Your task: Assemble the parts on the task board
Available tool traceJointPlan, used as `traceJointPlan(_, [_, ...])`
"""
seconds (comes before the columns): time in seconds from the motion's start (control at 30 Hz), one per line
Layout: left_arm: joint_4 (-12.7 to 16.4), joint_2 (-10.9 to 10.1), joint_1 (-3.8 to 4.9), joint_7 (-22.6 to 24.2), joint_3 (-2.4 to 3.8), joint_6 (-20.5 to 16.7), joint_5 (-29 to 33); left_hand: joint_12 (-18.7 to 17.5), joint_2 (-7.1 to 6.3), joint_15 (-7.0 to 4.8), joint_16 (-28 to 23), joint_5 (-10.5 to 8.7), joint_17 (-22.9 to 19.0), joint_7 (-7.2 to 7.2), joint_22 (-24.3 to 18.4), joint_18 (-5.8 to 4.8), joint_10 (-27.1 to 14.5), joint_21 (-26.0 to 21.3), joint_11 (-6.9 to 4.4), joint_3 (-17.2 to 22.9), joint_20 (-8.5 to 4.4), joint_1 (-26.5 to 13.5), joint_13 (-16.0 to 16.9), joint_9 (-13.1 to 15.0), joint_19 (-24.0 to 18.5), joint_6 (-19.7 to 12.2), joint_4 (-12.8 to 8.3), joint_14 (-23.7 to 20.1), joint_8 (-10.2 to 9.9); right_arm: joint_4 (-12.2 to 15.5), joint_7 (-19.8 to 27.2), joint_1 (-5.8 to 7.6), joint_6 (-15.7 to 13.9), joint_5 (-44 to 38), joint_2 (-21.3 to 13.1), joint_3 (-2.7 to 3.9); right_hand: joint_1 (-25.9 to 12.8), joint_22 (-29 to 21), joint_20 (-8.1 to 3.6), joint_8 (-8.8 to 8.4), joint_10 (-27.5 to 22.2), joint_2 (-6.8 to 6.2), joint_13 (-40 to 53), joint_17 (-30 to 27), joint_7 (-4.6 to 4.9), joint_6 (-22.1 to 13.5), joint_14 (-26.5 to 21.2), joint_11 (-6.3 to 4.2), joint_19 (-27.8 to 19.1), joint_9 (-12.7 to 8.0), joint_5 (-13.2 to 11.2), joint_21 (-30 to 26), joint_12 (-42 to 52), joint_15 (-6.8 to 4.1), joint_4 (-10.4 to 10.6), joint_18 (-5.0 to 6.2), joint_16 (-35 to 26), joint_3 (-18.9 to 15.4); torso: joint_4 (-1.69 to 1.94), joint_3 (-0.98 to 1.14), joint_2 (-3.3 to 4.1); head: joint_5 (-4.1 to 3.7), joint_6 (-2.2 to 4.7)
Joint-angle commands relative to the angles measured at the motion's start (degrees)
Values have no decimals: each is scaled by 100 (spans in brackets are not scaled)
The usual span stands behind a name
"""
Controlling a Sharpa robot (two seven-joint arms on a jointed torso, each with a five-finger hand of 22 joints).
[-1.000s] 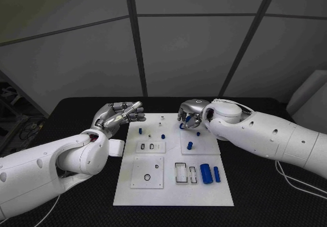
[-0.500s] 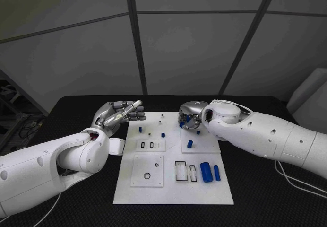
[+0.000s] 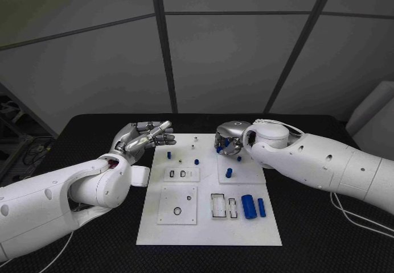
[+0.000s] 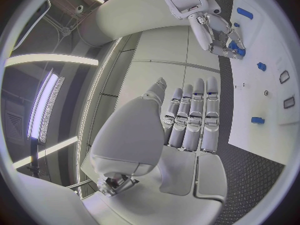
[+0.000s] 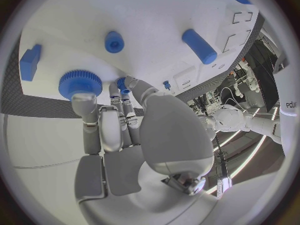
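Right silver many-fingered hand (image 3: 229,139) curled over the far right corner of the white rectangular task board (image 3: 156,227), fingertips (image 5: 122,84) pinching what looks like a small blue part (image 5: 122,83) just beside a round blue toothed gear-like piece (image 5: 80,83) that sits on the board's surface; probably just gripped there, to be lifted and carried away to its seat, though the exact seat cannot be told. Left silver many-fingered hand (image 3: 144,137) raised off the board's far left corner, fingers (image 4: 195,117) straight and side by side, holding nothing, likely parked clear so as not to crowd the working side. Elsewhere on the board: a short blue upright peg (image 3: 169,154) near the left hand, another blue peg (image 3: 230,173) on the right raised plate, and two blue cylinders (image 3: 249,206) lying side by side toward the near right, next to an open rectangular slot (image 3: 217,206). Closest obstacles for the right hand: the gear-like piece touching or nearly touching its fingers, and a stubby blue cylinder (image 5: 199,46) beyond it.
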Motion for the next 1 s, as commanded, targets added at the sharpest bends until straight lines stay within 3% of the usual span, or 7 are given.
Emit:
traceJointPlan(0.03, [8, -2, 9, -22, 6, 81, -51, -17, 37, 16, -33, -22, 9, 41, 4, -11, 9, 40, 31, 35, 3, 18, -3, -6, 51, 1, 3, -28, -25, 11, 99, -11, -318, -32, -8, -16, 144, 140, -9, 83, 143, 49, 36, 39, -22, 144, 274, -32, 96, 50, -90, 102, 64, -76, -45, -119, 63, 124, -3, -2, 8, -8, 6])
traceJointPlan(0.17, [5, 3, 9, -35, 6, 82, -51, -22, 36, 17, -36, -28, 12, 45, 3, -12, 6, 39, 34, 35, 3, 11, -3, -6, 53, -1, 4, -25, -29, 93, 238, -13, -897, 60, -49, -16, 211, 311, -45, 183, 337, 125, 95, 72, -62, 344, 272, -95, 162, 107, -133, 227, 139, -130, -99, -144, 99, 260, 4, -4, 4, -6, 13])
traceJointPlan(0.43, [-13, -7, 9, -53, 6, 100, -51, -26, 34, 17, -38, -31, 14, 49, 3, -12, 4, 39, 36, 35, 3, 7, -3, -6, 54, -3, 3, -23, -32, 273, 245, -15, -1558, 210, -119, -12, 164, 362, -55, 197, 358, 99, 113, 97, -66, 381, 272, -104, 167, 128, -156, 270, 128, -141, -98, -153, 123, 285, 1, -14, 8, 6, 56])
traceJointPlan(0.63, [-33, -2, 9, -49, 6, 98, -51, -30, 31, 18, -41, -36, 16, 51, 3, -12, 1, 38, 38, 35, 3, 6, -4, -7, 55, -6, 1, -22, -36, 135, 137, -13, -1667, 237, 53, -11, 132, 375, -56, 192, 349, 81, 117, 111, -67, 377, 273, -102, 164, 133, -173, 282, 113, -139, -88, -155, 135, 286, 9, -8, 24, 26, 105])
traceJointPlan(0.83, [-39, 14, 9, -46, 6, 96, -51, -30, 31, 18, -41, -36, 16, 51, 3, -12, 1, 38, 38, 35, 3, 6, -4, -7, 55, -6, 1, -22, -36, -229, 40, -11, -1747, 243, 401, -11, 96, 381, -54, 178, 329, 72, 118, 106, -63, 357, 271, -96, 156, 134, -185, 290, 92, -133, -71, -155, 137, 290, 27, -19, 28, 30, 110])
traceJointPlan(1.0, [-45, 35, 9, -44, 6, 99, -51, -30, 31, 18, -41, -36, 16, 51, 3, -12, 1, 38, 38, 35, 3, 6, -4, -7, 55, -6, 1, -22, -36, -529, 31, -10, -1802, 261, 680, -11, 77, 395, -52, 164, 308, 70, 119, 119, -60, 337, 272, -90, 156, 133, -185, 300, 73, -129, -63, -158, 148, 301, 27, -13, 37, 56, 117])
